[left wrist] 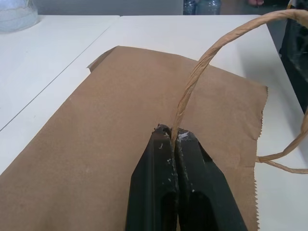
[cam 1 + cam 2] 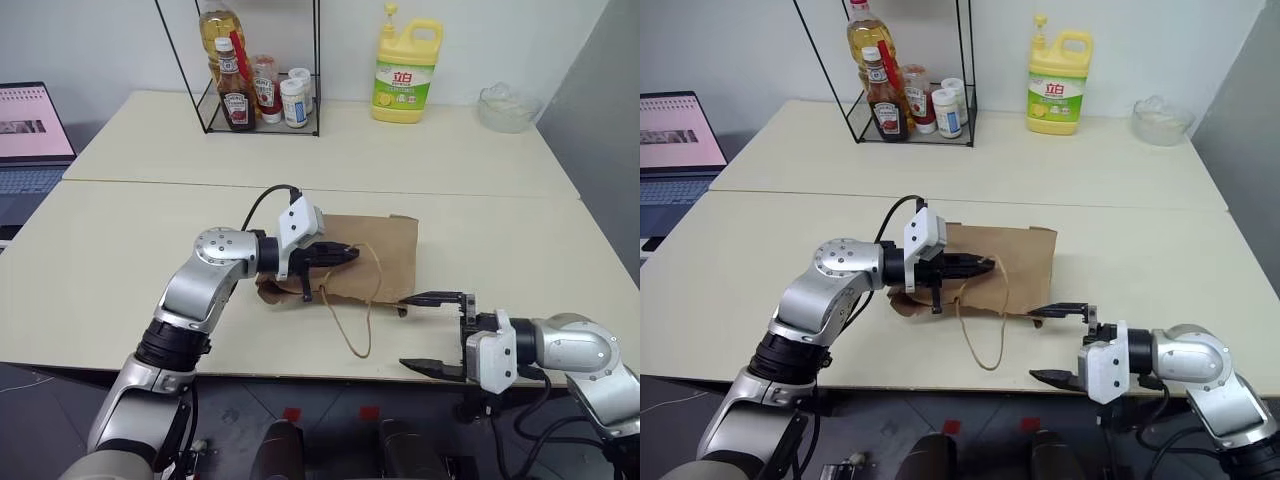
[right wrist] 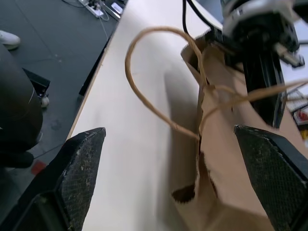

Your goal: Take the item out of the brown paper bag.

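Paper bag [image 2: 372,252] is lying flat on the table [image 2: 120,250], mouth toward the near edge. Left gripper [image 1: 174,137] is clamped shut on one twine handle [image 1: 202,65] just above the bag. Right gripper [image 2: 432,332] is spread wide just beside the bag's mouth, nothing held. The bottle cannot be seen (presumably inside the bag).

Risks: if the handle is pulled hard, thin twine could be torn from the paper. The whole bag could be dragged off the near edge rather than opened. The mouth could be crushed by the right fingers if entered off-line.
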### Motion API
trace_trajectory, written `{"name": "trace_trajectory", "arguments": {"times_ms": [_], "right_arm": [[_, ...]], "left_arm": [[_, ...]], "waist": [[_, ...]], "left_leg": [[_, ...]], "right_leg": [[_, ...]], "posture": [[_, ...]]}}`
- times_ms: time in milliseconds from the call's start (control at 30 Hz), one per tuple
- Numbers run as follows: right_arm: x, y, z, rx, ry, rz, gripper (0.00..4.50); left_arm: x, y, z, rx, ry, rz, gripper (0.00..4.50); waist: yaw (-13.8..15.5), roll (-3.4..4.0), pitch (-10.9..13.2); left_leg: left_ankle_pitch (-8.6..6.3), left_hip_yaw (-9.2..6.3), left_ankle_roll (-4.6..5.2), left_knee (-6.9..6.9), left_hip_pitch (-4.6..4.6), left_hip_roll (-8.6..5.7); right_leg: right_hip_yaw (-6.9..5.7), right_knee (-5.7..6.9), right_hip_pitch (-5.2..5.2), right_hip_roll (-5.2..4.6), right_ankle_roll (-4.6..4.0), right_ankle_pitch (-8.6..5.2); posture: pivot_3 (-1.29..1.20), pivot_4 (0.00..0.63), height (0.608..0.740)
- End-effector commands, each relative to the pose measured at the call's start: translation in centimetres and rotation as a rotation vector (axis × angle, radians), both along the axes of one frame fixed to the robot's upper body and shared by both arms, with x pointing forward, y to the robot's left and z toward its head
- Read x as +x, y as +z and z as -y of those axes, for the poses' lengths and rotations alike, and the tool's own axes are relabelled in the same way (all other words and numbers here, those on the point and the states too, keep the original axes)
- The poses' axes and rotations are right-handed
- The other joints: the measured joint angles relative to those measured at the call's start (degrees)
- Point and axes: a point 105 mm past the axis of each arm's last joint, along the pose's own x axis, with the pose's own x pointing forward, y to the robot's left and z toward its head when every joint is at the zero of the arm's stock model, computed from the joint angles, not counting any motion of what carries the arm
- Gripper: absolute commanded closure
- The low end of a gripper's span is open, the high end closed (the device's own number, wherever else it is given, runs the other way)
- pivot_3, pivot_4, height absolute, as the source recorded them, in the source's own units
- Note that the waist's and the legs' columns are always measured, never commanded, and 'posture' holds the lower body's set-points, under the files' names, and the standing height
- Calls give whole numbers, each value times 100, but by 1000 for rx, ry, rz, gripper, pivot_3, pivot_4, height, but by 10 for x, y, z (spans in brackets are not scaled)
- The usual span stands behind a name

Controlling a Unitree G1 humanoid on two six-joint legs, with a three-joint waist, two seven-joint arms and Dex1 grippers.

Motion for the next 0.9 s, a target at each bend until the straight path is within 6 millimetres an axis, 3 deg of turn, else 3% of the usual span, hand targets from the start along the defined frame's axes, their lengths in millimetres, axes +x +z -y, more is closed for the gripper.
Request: {"name": "trace_trajectory", "arguments": {"times_ms": [33,433,567,900], "right_arm": [[-3,0,-9,10,71,70,0],[17,-13,-42,106,107,148,0],[20,-13,-47,125,120,147,929],[19,-17,-53,151,129,119,4475]], "left_arm": [[2,18,2,-36,4,53,4478],[2,17,4,-28,-8,59,4478],[3,17,4,-28,-7,62,4500],[3,17,2,-22,-1,68,4500]], "waist": [[-2,0,0],[1,1,0],[-5,1,0],[-4,1,0]], "left_leg": [[0,0,0,0,0,0],[1,2,-1,0,6,0],[1,2,-1,-1,7,0],[0,1,0,-1,7,0]], "right_leg": [[0,1,0,0,0,0],[2,4,2,-1,-1,0],[2,5,2,-1,-1,1],[2,6,2,-1,-1,1]], "posture": [[0,150,740],[0,150,740],[0,150,740],[0,150,740]]}}
